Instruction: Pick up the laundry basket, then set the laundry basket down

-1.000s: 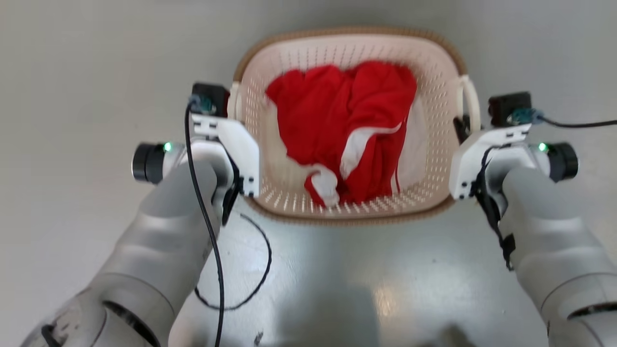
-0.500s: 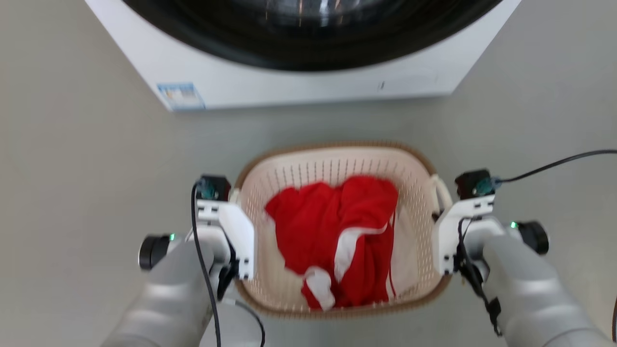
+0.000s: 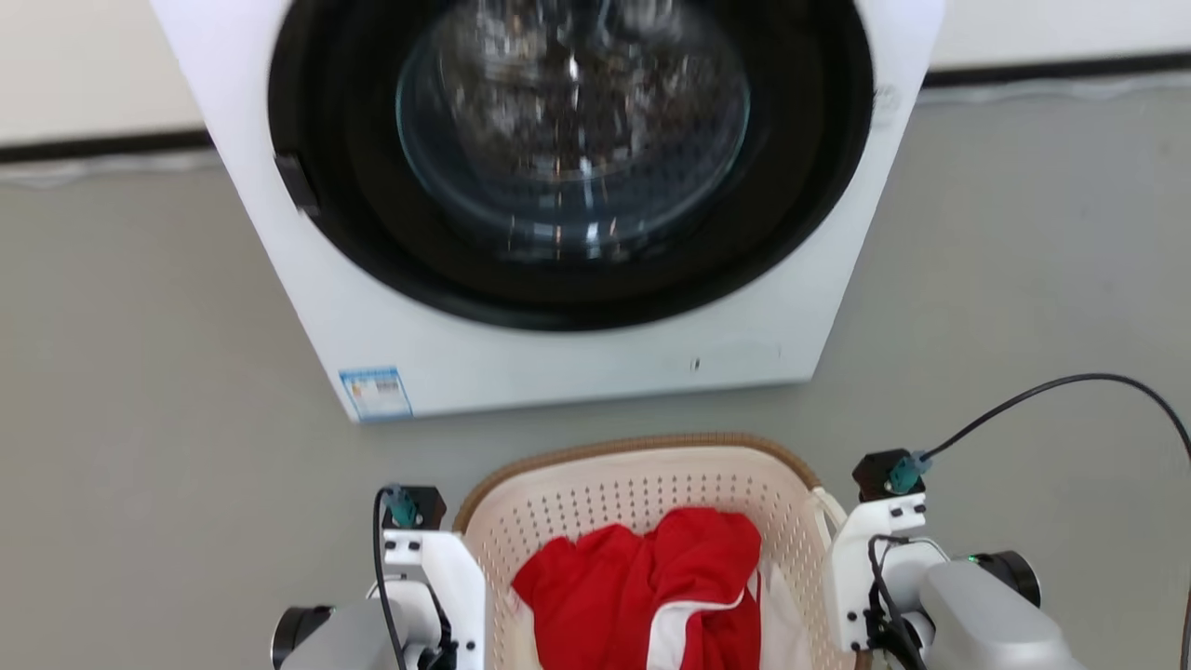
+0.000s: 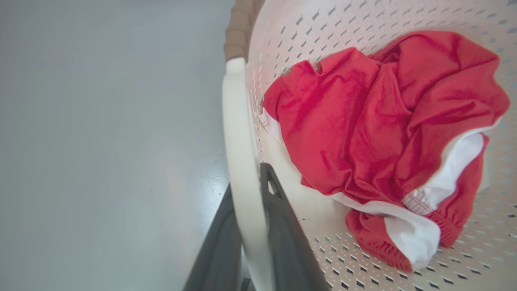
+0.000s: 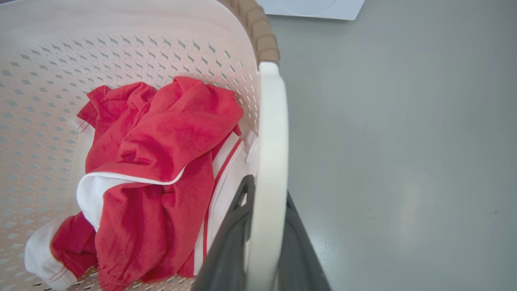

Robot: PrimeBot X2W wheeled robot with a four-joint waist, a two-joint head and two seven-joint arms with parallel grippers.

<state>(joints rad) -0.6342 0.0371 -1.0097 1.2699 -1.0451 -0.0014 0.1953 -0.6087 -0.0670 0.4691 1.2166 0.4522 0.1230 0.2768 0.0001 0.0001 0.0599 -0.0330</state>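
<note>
With the left tool (image 4: 247,182) clamped on one white loop handle (image 4: 238,121) and the right tool (image 5: 267,190) on the other, the laundry basket (image 3: 642,475) seems held above the floor (image 3: 140,372) before the washing machine (image 3: 577,368), so lower both sides evenly and level.

- The laundry basket (image 3: 595,493) was cream-white, dotted with rows of small holes, under a brown woven-look rim (image 3: 642,440).
- Its loop handle (image 4: 238,133) was plain white.
- The garment (image 3: 642,586) inside was bright red with white trim.
- The washing machine (image 3: 558,372) was white, its door ring (image 3: 354,233) black.
- The floor (image 3: 140,372) was pale grey.
</note>
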